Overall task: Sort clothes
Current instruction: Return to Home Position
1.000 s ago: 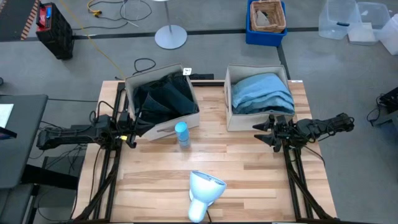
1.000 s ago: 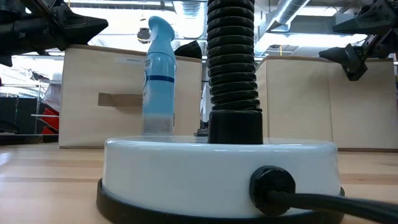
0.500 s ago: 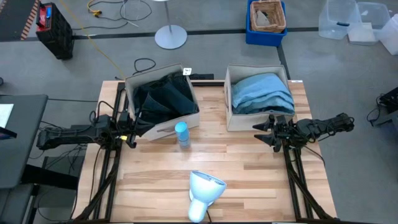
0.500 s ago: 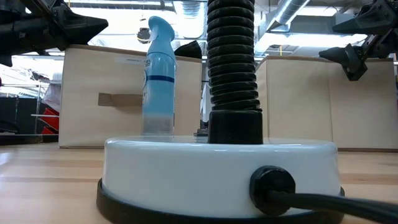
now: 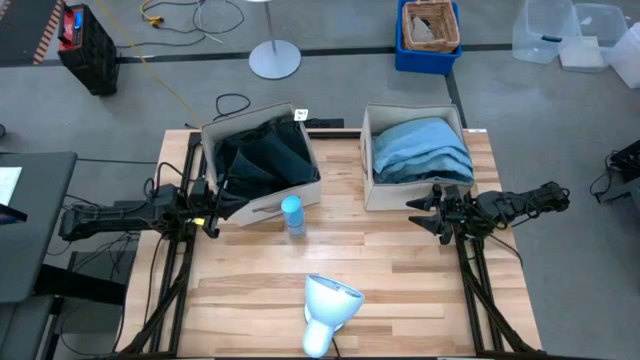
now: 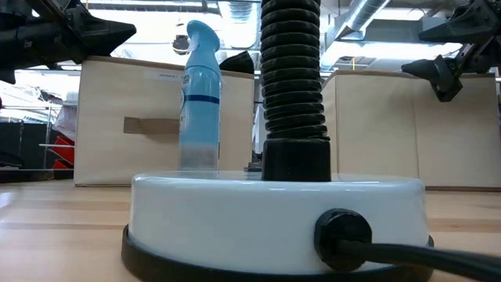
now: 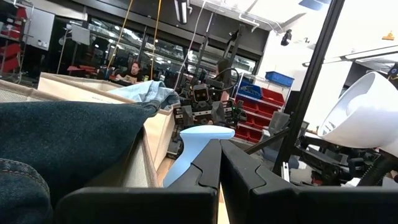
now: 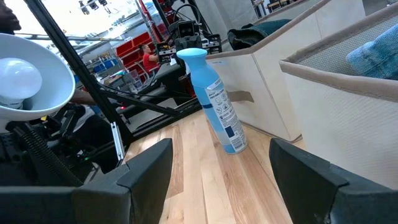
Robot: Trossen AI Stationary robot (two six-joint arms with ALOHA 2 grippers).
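Left claw [image 5: 218, 210] closed, right claw [image 5: 415, 214] spread; two boxes [image 5: 270, 205] [image 5: 395, 195], one bottle [image 5: 292, 214].

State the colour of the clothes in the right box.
The clothes are light blue, best seen in the high view.

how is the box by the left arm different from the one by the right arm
The left box holds dark black and teal clothes; the right box holds light blue clothes. The left box sits skewed on the table, the right box nearly square. A blue spray bottle stands before the left box only. Both are beige, open-topped.
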